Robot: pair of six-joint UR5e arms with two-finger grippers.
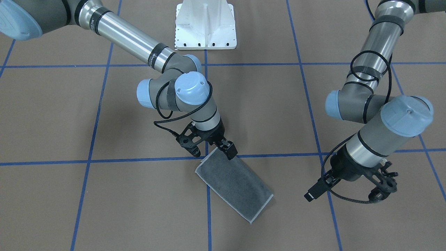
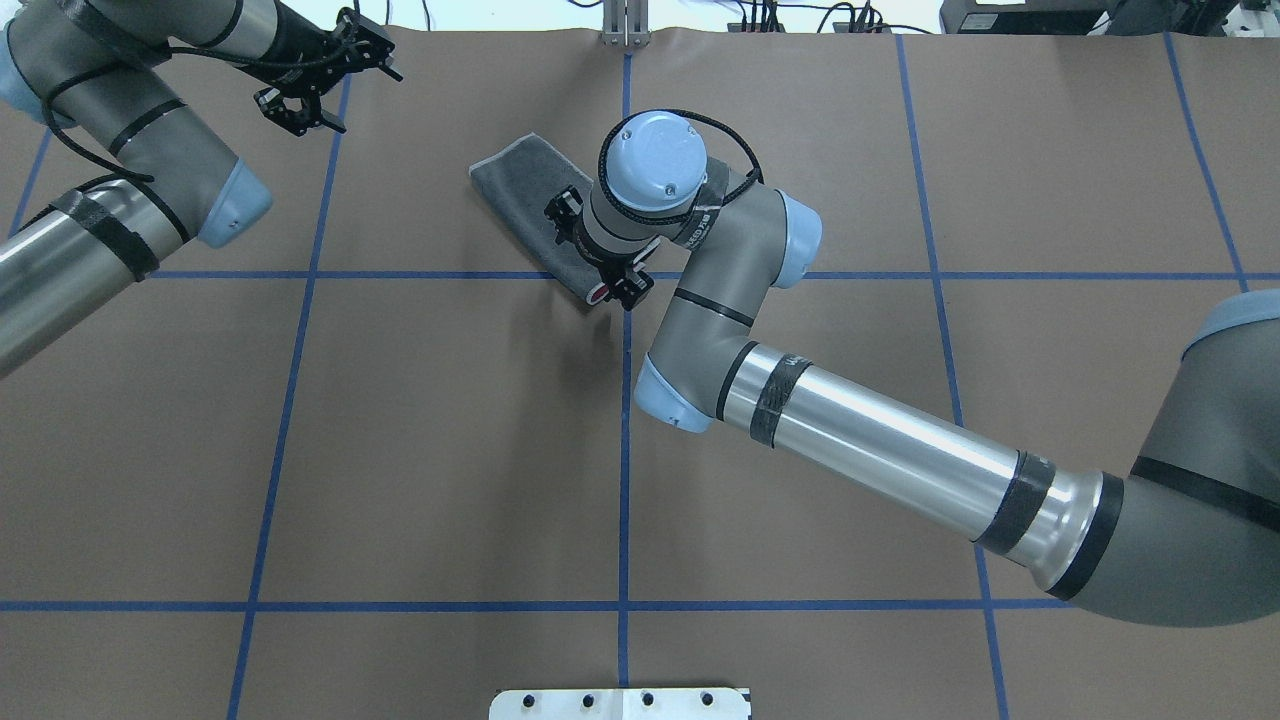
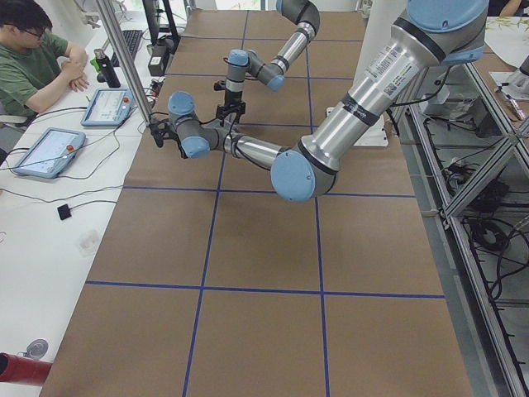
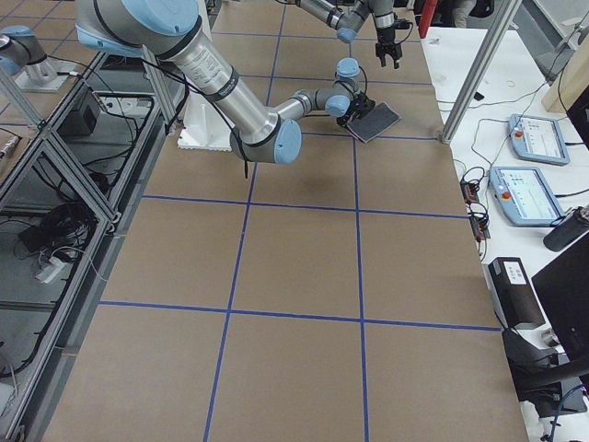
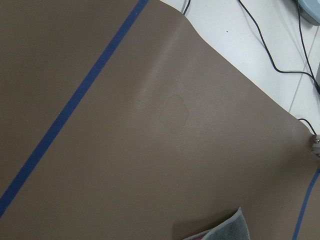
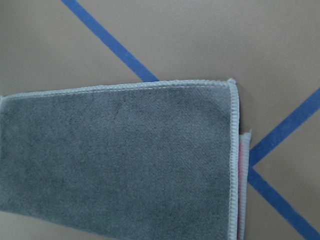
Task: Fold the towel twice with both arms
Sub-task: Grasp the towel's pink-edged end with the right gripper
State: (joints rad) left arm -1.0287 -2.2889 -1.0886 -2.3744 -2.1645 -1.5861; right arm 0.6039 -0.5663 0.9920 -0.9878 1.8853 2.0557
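- Left claw (image 2: pixel 340 90): jaws are seen spread wide and nothing is held. It is hung over bare table (image 2: pixel 450 450), and the towel is kept well apart from it, off to its right.
- Towel (image 1: pixel 237 184): laid flat as a long folded strip with the dark grey face up. A pink sliver is shown at one short edge. It is skewed across the blue tape lines (image 2: pixel 622 450).
- Right claw (image 1: pixel 211 150): jaws are parted and nothing is clamped. The strip's short end is found directly beneath it, and the rest is stretched out ahead and leftward. Contact cannot be judged.

No legible txt. Print on right arm (image 1: pixel 132 38), sticker (image 3: pixel 383 59) on left arm (image 3: pixel 347 112): too blurred.
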